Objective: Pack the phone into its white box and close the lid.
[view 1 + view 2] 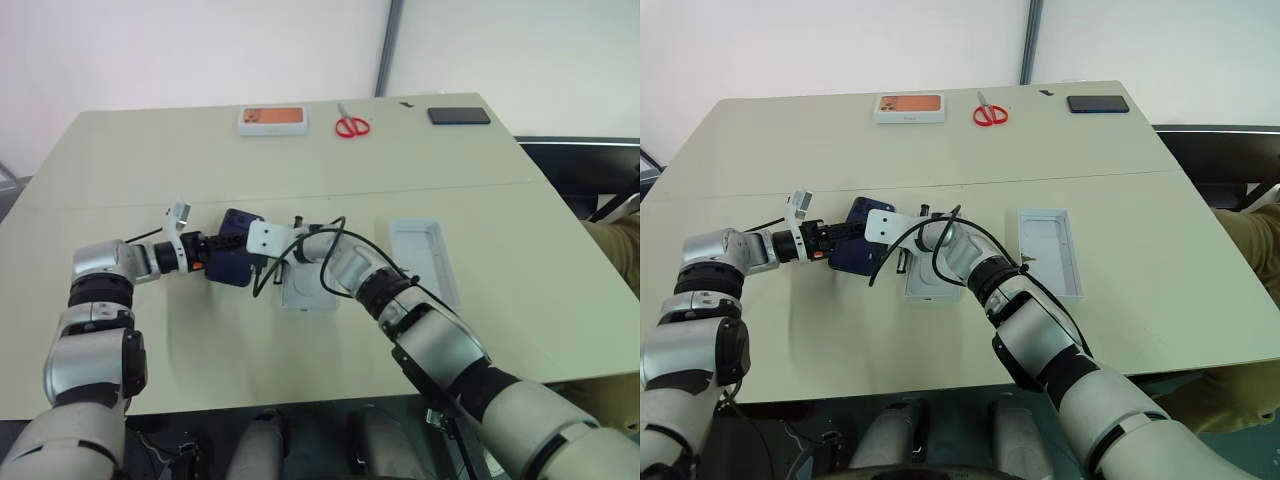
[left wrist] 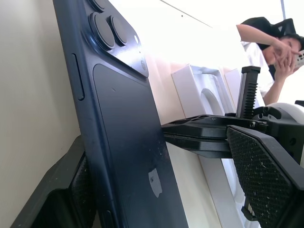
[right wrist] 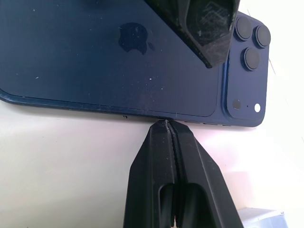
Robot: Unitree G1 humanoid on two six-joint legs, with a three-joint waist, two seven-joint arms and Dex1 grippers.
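A: Where is the phone (image 1: pixel 852 250)?

B: Tilted up on one long edge off the table (image 1: pixel 1120 300), just left of the white box (image 1: pixel 925 280), back side showing, camera cluster at the far end.

A: Left fingers?

B: Apart, one on each side of the phone. In the left wrist view one pad (image 2: pixel 83 190) lies against the phone's hidden face; the other pad (image 2: pixel 261 171) stands clear of the navy back.

A: Right gripper (image 3: pixel 166 124)?

B: Fingers pressed together, nothing between them. The closed tips touch the phone's long edge from the box side.

A: The box itself?

B: Flat on the table, partly under the right forearm. A white card with an oval outline (image 2: pixel 209 99) appears inside it, though I cannot be sure.

A: The lid (image 1: pixel 1050 250)?

B: Right of the box, well apart, pale inside facing up.

A: Anything else?

B: Beyond the box, along the far edge: orange-topped box (image 1: pixel 910 106), red scissors (image 1: pixel 990 113), black slab (image 1: pixel 1098 104). A person (image 2: pixel 273 52) sits past the table.
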